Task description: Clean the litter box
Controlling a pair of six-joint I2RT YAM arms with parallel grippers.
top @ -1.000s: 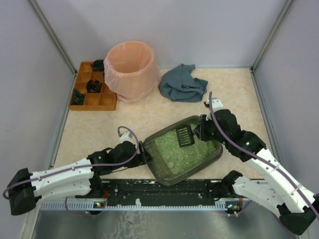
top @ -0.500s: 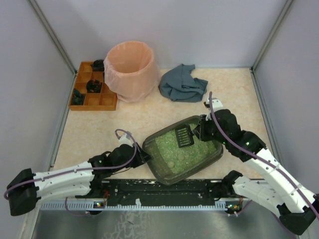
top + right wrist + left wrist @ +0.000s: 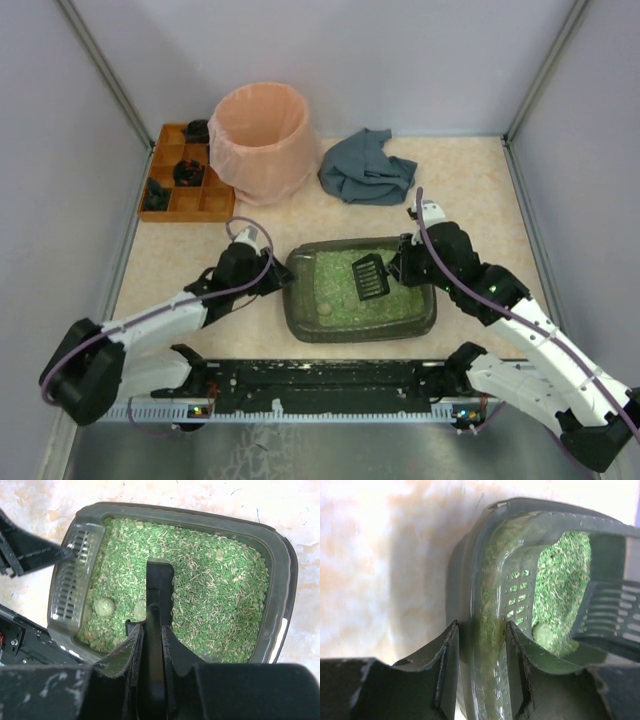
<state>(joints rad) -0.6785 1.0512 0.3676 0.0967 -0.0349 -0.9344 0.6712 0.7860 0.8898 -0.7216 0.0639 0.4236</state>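
The litter box [image 3: 360, 337] sits centred by the near edge of the bench [image 3: 180, 265]. The left gripper [image 3: 284, 283] is closed on its left rim. The right gripper [image 3: 400, 268] clamps the scoop [image 3: 370, 277] handle above the litter. A pink-lined bin [image 3: 262, 160], orange tray [image 3: 215, 211] and grey cloth [image 3: 365, 168] stand along the far edge. The bench surface is beige and marbled, enclosed by grey walls.
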